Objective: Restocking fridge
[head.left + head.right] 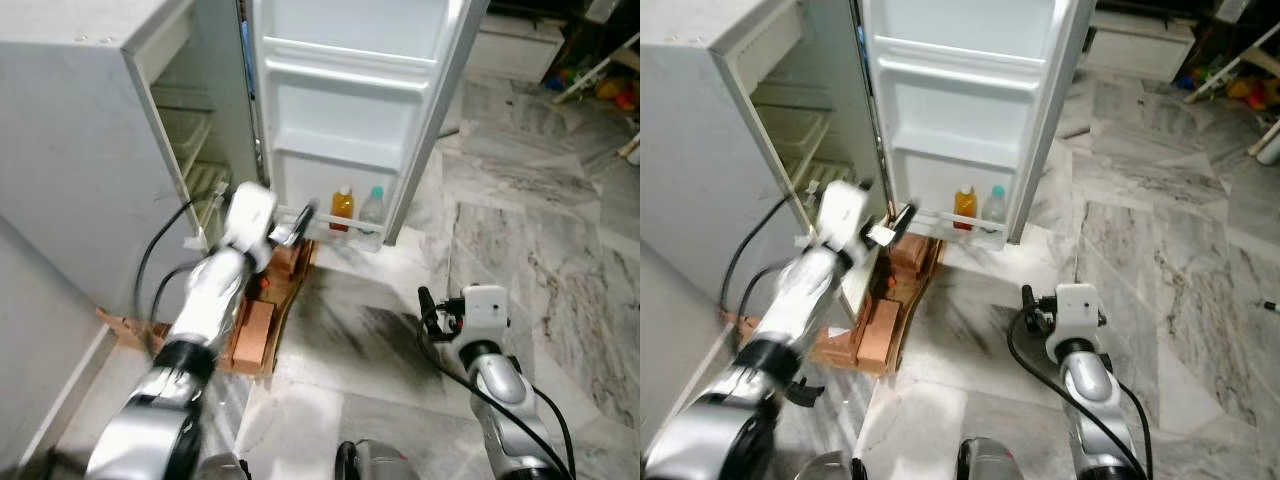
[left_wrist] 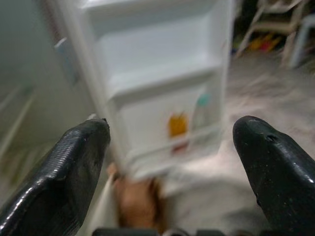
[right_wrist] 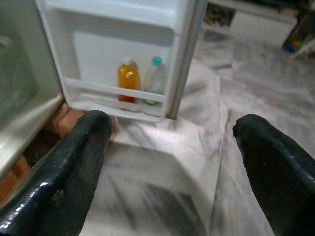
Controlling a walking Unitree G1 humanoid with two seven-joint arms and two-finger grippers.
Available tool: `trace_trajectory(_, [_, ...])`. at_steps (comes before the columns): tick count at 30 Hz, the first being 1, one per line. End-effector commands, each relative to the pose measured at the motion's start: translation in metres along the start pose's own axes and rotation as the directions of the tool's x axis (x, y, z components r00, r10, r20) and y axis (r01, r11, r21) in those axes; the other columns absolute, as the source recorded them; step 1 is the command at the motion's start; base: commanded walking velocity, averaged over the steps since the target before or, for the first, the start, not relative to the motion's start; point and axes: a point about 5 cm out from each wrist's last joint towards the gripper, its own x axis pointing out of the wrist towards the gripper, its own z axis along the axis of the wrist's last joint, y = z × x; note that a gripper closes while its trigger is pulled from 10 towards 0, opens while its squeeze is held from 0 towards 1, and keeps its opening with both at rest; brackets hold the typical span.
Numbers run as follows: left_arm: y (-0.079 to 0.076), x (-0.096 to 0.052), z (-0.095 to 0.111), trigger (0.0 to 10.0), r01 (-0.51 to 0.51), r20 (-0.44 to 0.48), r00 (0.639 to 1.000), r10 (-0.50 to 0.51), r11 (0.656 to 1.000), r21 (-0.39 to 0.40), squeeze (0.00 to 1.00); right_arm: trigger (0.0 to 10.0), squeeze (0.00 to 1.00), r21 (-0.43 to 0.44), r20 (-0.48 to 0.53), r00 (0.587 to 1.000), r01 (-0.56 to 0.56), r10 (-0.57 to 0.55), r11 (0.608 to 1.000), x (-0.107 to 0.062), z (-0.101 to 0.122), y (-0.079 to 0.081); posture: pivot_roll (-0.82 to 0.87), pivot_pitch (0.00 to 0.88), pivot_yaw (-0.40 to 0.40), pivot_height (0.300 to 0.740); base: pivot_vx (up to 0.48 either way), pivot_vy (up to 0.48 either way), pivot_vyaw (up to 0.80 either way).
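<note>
Fridge door (image 1: 350, 120) open, two bottles on its bottom shelf.
We see left gripper (image 1: 300, 222) wide, well short of the orange bottle (image 1: 342, 207); right gripper (image 3: 172, 162) wide, empty.

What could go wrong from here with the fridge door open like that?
1. The left hand is still well away from the bottom door shelf, but a careless reach could knock the orange juice bottle or the clear bottle beside it.
2. The fridge appears to rest on bricks, so pushing the open door might rock it.
3. The left arm's cable hangs loose and could snag.
</note>
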Motion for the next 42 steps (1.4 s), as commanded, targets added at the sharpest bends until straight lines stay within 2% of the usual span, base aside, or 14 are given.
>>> trace_trajectory(1, [0.008, -0.003, 0.007, 10.0, -0.03, 0.024, 0.999, 0.029, 1.0, 0.009, 0.0, 10.0, 0.0, 0.006, 0.013, 1.0, 0.008, -0.008, 1.0, 0.001, 0.003, 0.001, -0.02, 0.059, -0.04, 0.74, 0.0, -0.375, 0.0])
trace_trajectory(4, [0.023, -0.024, -0.004, 10.0, -0.126, -0.003, 0.992, 0.127, 0.991, 0.036, 0.0, 10.0, 0.0, 0.022, 0.023, 1.0, -0.007, 0.006, 1.0, 0.007, 0.007, 0.006, -0.01, 0.066, -0.042, 0.74, 0.0, -0.392, 0.0])
trace_trajectory(9, [0.036, -0.037, -0.004, 10.0, -0.247, -0.002, 0.969, 0.247, 0.969, 0.013, 0.0, 10.0, 0.0, 0.025, 0.055, 0.998, -0.018, 0.016, 1.0, 0.013, 0.016, 0.009, 0.0, 0.079, -0.041, 0.74, 0.0, -0.444, -0.57])
trace_trajectory(11, [0.036, -0.04, -0.004, 10.0, -0.262, -0.004, 0.965, 0.262, 0.965, 0.013, 0.0, 10.0, 0.0, 0.024, 0.059, 0.998, -0.018, 0.017, 1.0, 0.014, 0.017, 0.01, 0.0, 0.08, -0.04, 0.74, 0.0, -0.441, -0.8])
trace_trajectory(15, [0.025, -0.055, -0.01, 10.0, -0.218, -0.019, 0.975, 0.221, 0.972, 0.086, 0.0, 10.0, 0.0, 0.033, 0.065, 0.998, -0.024, 0.022, 0.999, 0.017, 0.02, 0.013, 0.0, 0.079, -0.05, 0.74, 0.0, -0.432, -0.72])
trace_trajectory(18, [0.022, -0.063, -0.017, 10.0, -0.23, -0.047, 0.971, 0.234, 0.97, 0.077, 0.0, 10.0, 0.0, 0.036, 0.064, 0.997, -0.033, 0.031, 0.999, 0.016, 0.019, 0.017, 0.0, 0.066, -0.052, 0.74, 0.174, -0.408, -0.8])
trace_trajectory(23, [0.022, -0.068, -0.019, 10.0, -0.239, -0.061, 0.968, 0.243, 0.968, 0.074, 0.0, 10.0, 0.0, 0.038, 0.063, 0.998, -0.033, 0.03, 0.999, 0.016, 0.018, 0.017, -0.01, 0.056, -0.055, 0.74, 0.329, -0.339, -0.8])
trace_trajectory(31, [0.023, -0.072, -0.023, 10.0, -0.28, -0.086, 0.955, 0.283, 0.959, 0.041, 0.0, 10.0, 0.0, 0.044, 0.055, 0.998, -0.025, 0.023, 0.999, 0.015, 0.014, 0.017, -0.01, 0.026, -0.056, 0.74, 0.468, 0.0, -0.73])
trace_trajectory(42, [0.021, -0.067, -0.022, 10.0, -0.297, -0.094, 0.95, 0.298, 0.955, 0.023, 0.0, 10.0, 0.0, 0.04, 0.059, 0.998, -0.024, 0.022, 0.999, 0.016, 0.015, 0.016, -0.02, 0.028, -0.053, 0.74, 0.48, 0.0, 0.0])
